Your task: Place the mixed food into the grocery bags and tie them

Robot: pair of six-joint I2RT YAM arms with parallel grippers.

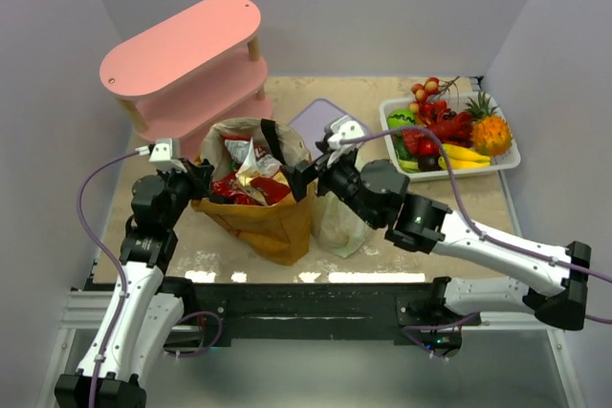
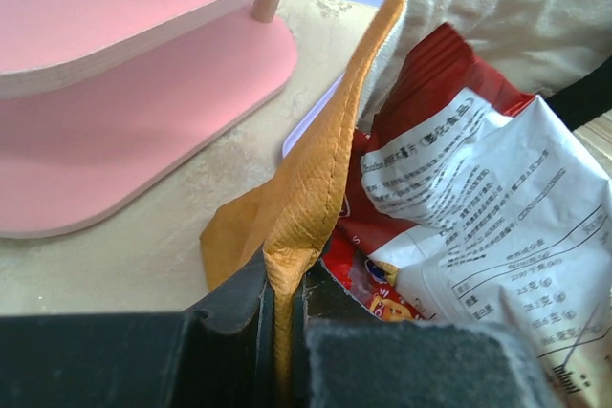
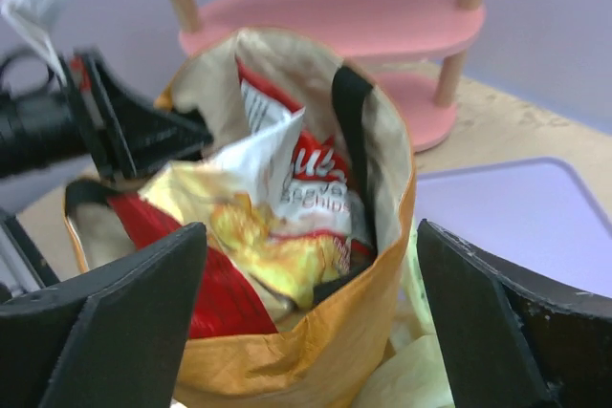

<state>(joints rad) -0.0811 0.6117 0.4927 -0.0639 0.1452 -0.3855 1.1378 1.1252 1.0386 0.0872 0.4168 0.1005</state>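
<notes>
Left gripper point(image 2: 282, 308) is the closest thing in its own wrist view, and its fingers are clamped tight on the left rim of the brown bag point(image 1: 273, 226) – you can see the orange-brown edge pinched right between them. That bag stands upright in the middle of the table point(image 1: 478, 203) with its mouth open, and it's stuffed with snack packets point(image 1: 251, 171): a couple of shiny red ones, a crumpled white one with printed text, and a yellowish one on top. A black strap point(image 3: 352, 131) runs down the inside of the far-right wall.

Right gripper point(image 1: 304, 177) sits at the bag's right rim with its fingers spread wide apart, nothing between them – the bag's mouth just shows past them.

Squeezed against the right side of the brown bag is the pale-green plastic bag point(image 1: 339, 222), under the right arm; can't tell what's in it. Behind both lies a purple mat point(image 1: 320, 117).

Far left there's a pink shelf point(image 1: 186, 50). Far right, a white tray point(image 1: 478, 171) holds fruit point(image 1: 449, 131): bananas, a pineapple, red berries, something green.
</notes>
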